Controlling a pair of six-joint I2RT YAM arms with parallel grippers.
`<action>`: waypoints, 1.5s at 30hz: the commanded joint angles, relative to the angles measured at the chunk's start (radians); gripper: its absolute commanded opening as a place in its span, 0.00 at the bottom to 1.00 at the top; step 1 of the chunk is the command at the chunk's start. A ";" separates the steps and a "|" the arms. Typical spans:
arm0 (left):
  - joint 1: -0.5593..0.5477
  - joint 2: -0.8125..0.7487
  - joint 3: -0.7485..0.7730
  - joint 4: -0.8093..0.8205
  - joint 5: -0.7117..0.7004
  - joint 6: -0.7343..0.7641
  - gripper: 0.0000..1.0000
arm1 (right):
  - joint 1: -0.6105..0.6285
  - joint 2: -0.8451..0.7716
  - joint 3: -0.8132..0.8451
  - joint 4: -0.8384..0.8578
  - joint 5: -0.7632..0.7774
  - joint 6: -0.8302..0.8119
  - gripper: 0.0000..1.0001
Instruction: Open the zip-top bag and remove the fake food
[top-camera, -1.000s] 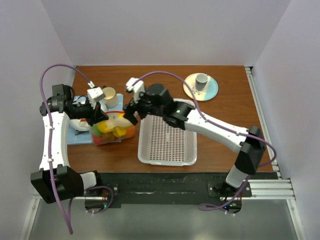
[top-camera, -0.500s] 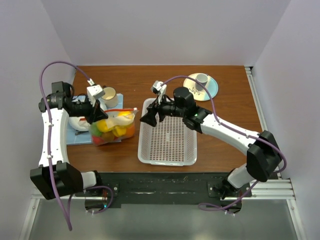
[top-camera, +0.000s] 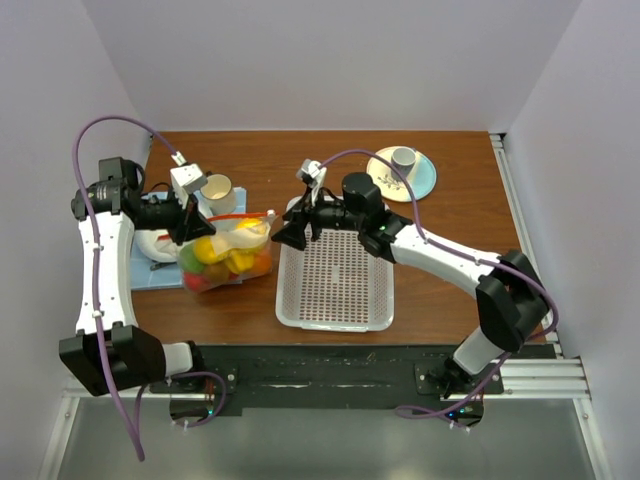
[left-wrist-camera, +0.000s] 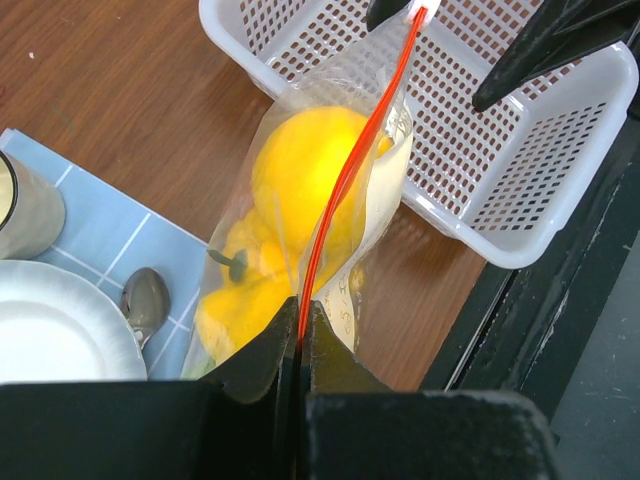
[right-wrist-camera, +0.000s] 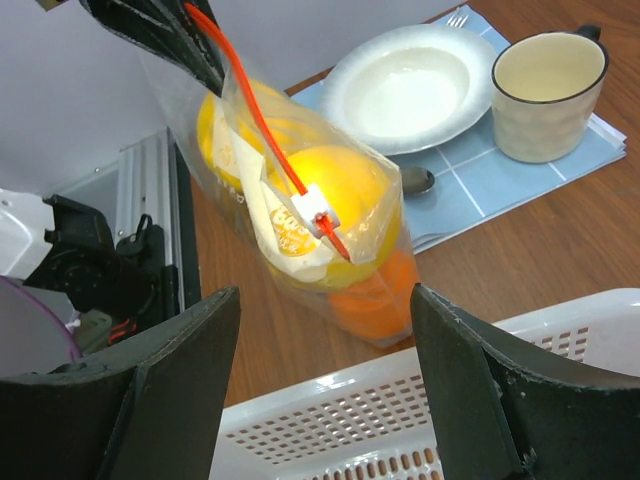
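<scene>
While the left tool (left-wrist-camera: 300, 322) pinches the zip strip (left-wrist-camera: 345, 180) of the zip-top bag (left-wrist-camera: 270, 190) at one end, the strip runs lengthwise toward the released right tool (top-camera: 297, 230), slider (right-wrist-camera: 318, 218) nearest.

The right claw (top-camera: 292, 237) is no longer at the right end of the zip-top bag (top-camera: 228, 255). It has drawn back to the right and now hangs over the far-left corner of the white basket (top-camera: 335, 318), apart from the bag, after a small drift back toward it in the last half second. Its arm is folded in closer over the desk. The orange-red zip strip (top-camera: 236, 214), covered by that claw a second ago, now shows as a taut line. The left claw (top-camera: 188, 228) sits slightly higher, and the bag's top edge stands higher.
</scene>
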 joint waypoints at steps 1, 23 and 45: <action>0.001 -0.031 0.044 -0.011 0.051 0.003 0.00 | -0.005 0.023 0.046 0.115 -0.014 0.034 0.73; -0.045 -0.041 0.046 -0.011 0.057 -0.031 0.00 | -0.030 0.135 0.043 0.400 -0.088 0.263 0.25; -0.281 -0.039 -0.012 0.458 0.126 -0.464 0.79 | 0.009 0.178 0.082 0.371 -0.114 0.333 0.16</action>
